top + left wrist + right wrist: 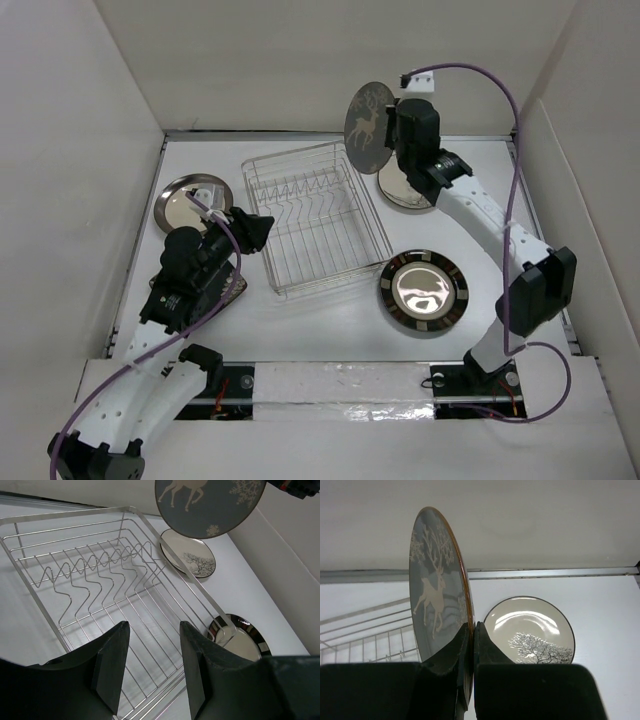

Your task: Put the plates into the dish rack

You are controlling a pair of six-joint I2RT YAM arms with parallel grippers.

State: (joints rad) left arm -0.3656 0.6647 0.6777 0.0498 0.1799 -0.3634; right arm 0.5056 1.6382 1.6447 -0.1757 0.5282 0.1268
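Plates number five in view, one partly hidden under the left arm. A round grey deer plate is clamped upright by its side edge in the right gripper, above the far right corner of the silver wire dish rack. A glossy beige plate, a chequered-rimmed plate and a steel plate lie flat around the rack. The left gripper is held at the rack's left rim, jaws apart.

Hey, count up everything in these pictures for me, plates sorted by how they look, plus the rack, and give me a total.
Grey deer plate, held in the right hand: 1
Beige tree-pattern plate: 1
Dark chequered-rim plate: 1
Shiny steel plate: 1
Wire dish rack: 1
Total: 5 things in clear view, 4 of them plates.
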